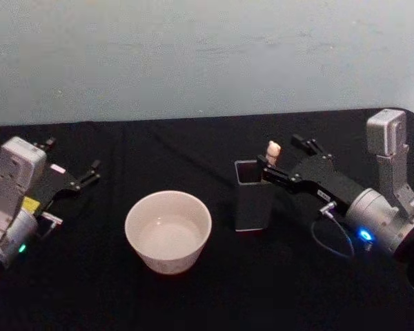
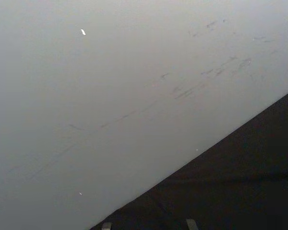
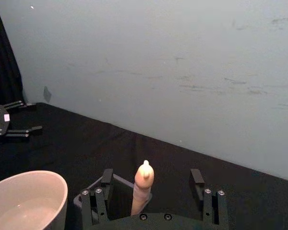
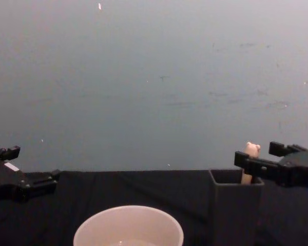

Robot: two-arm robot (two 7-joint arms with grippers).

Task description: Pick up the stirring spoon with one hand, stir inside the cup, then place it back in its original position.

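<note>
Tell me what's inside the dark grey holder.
The stirring spoon stands in the holder, its peach bear-topped handle poking above the rim between the open fingers of the right end effector. The walls hide its neck and bowl. The left end effector sits parked, open.
</note>
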